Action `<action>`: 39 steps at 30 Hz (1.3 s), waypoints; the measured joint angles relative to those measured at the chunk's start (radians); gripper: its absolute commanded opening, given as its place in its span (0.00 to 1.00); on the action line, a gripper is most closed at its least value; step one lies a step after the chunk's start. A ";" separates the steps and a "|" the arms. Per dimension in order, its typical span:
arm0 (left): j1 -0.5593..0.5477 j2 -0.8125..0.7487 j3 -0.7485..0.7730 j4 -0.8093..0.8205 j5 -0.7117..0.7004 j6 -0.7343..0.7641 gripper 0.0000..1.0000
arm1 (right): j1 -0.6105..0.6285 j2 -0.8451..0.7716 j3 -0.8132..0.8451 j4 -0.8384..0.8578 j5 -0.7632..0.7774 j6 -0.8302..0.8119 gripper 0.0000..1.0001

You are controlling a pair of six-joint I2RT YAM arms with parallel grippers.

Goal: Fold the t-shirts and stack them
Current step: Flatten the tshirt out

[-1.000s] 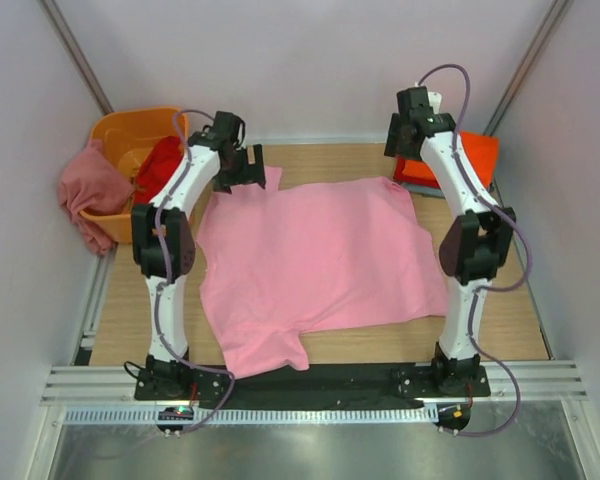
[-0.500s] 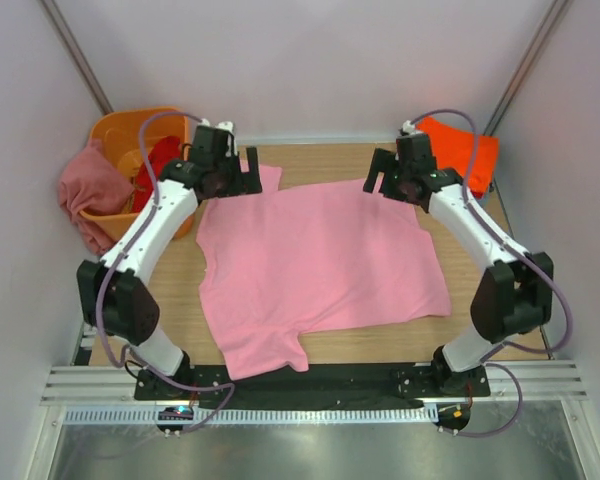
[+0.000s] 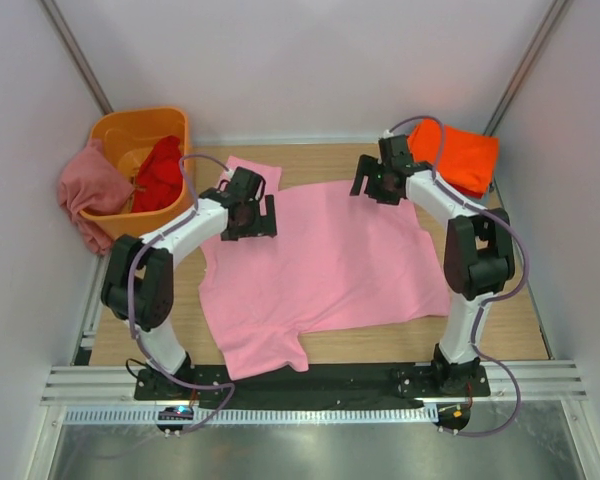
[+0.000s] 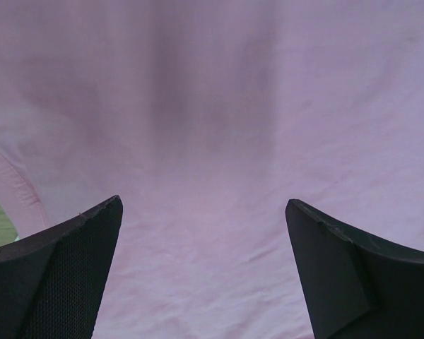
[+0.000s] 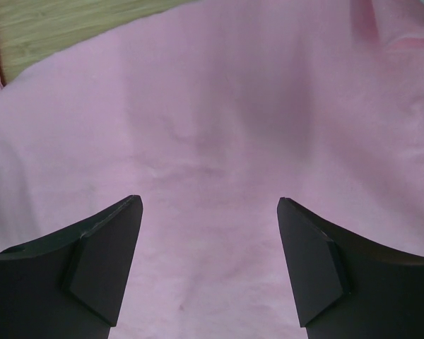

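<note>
A light pink t-shirt lies spread flat across the middle of the table. My left gripper hovers low over its far-left part, near the sleeve, open; the left wrist view shows pink cloth filling the gap of the left gripper. My right gripper sits open over the shirt's far-right edge, and pink fabric lies under the right gripper. Neither holds cloth. A folded orange t-shirt rests at the back right. A red t-shirt and a dusty rose t-shirt hang in and over the tub.
An orange plastic tub stands at the back left corner. Bare wooden table shows beyond the shirt's far edge. White walls close in on the left, back and right. The arm bases sit on a black rail at the near edge.
Both arms have come down from raised poses to just above the pink shirt. The left gripper moved nearer and rightward onto the cloth; the right moved leftward to the shirt's far edge.
</note>
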 measured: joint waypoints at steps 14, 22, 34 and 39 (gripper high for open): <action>0.005 0.239 0.080 0.020 -0.095 -0.016 0.98 | 0.023 0.164 0.005 0.058 -0.069 0.024 0.83; 0.084 0.411 0.330 0.021 -0.111 0.010 0.98 | -0.005 0.362 0.291 0.075 -0.075 0.024 0.83; 0.101 0.467 0.448 -0.021 -0.102 0.027 1.00 | -0.032 0.476 0.475 0.043 -0.123 -0.003 0.83; 0.045 0.288 0.416 -0.117 -0.114 0.028 1.00 | -0.021 0.433 0.461 -0.035 -0.124 -0.040 0.84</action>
